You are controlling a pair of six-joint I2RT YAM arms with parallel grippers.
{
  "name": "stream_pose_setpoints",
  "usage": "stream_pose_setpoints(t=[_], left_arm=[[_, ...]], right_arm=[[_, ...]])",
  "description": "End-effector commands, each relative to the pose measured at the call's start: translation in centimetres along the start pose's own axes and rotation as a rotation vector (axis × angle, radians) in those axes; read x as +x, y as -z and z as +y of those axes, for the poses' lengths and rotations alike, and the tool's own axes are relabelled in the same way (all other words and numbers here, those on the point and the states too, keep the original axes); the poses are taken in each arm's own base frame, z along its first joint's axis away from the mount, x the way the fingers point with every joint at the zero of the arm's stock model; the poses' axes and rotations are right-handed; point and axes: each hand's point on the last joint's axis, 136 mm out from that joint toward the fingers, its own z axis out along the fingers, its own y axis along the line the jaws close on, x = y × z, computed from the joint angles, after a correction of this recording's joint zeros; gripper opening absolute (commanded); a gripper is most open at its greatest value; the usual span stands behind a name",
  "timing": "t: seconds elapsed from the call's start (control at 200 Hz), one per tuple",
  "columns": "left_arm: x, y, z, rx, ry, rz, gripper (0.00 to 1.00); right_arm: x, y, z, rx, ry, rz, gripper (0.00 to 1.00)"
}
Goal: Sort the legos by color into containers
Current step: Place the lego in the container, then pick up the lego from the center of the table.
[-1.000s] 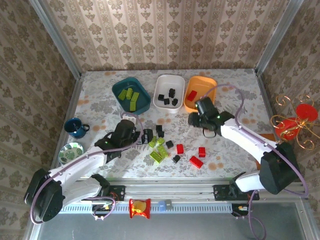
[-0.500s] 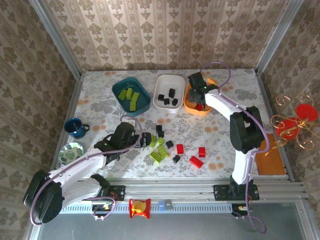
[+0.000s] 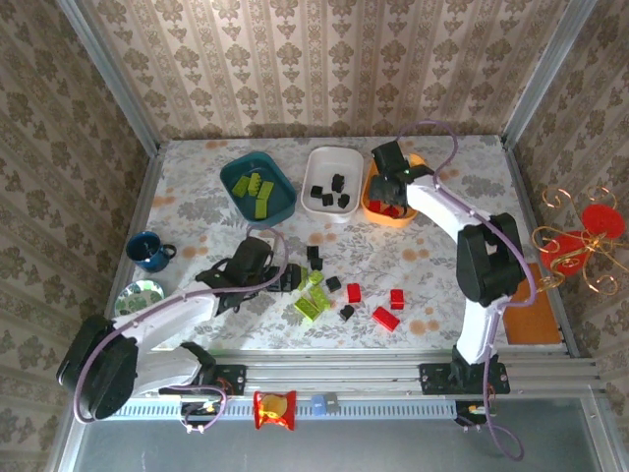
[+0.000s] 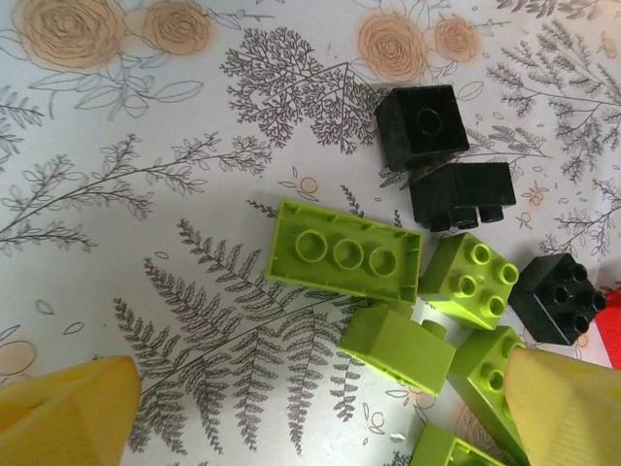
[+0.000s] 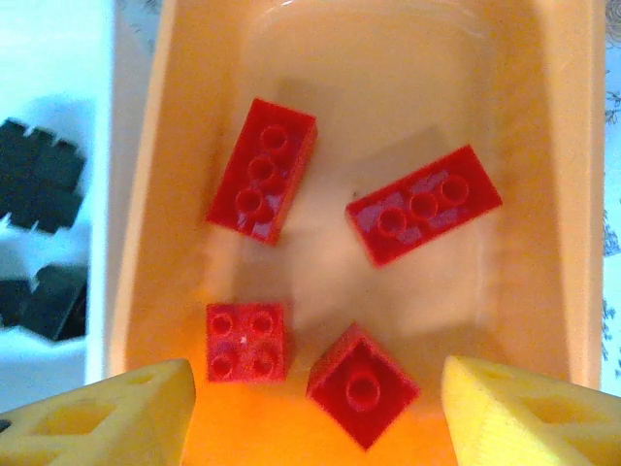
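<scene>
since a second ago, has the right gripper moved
Yes. The right gripper moved farther back, from just in front of the orange tray to above it.

1. Walls (image 3: 324,59) papered in a beige damask pattern close in the back and both sides.
2. Grey metal posts (image 3: 108,74) slant up along the two rear corners.
3. The table (image 3: 197,192) wears a pale cloth printed with orange roses, grey ferns and leaves.
4. An aluminium rail (image 3: 344,379) runs along the table's near edge, with a grey floor (image 3: 295,447) below it.
5. A dark blue mug (image 3: 149,252) and a small round greenish bowl (image 3: 139,298) stand near the table's left edge, the bowl nearer the rail.
6. A red-and-gold wire ornament (image 3: 580,241) sits at the right, beside the wall, with an orange-brown pad (image 3: 531,305) just beside it at the table's right edge.
7. The light is soft and even, and the shadows are short and faint.
</scene>
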Motion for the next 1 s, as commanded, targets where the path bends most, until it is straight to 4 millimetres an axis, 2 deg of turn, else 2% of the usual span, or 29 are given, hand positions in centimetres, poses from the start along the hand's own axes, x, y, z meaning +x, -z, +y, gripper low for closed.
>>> stream_pose_setpoints(t=[0.0,0.215,0.43,0.63,0.74,0.995], left_arm=[[-2.7,-0.5,-1.9,0.035,-0.06,-0.027,0.92],[-4.5,-3.8,-3.5,-0.023,-0.149,0.039,0.88],[-4.6,-7.3,-3.5,-0.137,-0.215,0.109,0.87],[-3.6,-9.4,-2.6,-0.179,-0.214,0.155,0.81],[-3.0,-10.1,-2.2,-0.19,-0.214,0.171,0.77],[-2.4,-10.8,-1.5,-0.186,-0.193,0.177,0.55]], right_arm=[[0.9,2.6,0.9,-0.066,-0.011,-0.03,0.69],[3.7,4.3,0.5,-0.128,-0.045,-0.021,0.69],[4.1,6.0,-0.5,-0.132,-0.038,-0.045,0.7],[4.1,7.1,-0.8,-0.151,-0.04,-0.066,0.7],[4.1,7.5,-0.9,-0.155,-0.041,-0.073,0.7],[4.2,7.6,-1.0,-0.161,-0.041,-0.073,0.7]])
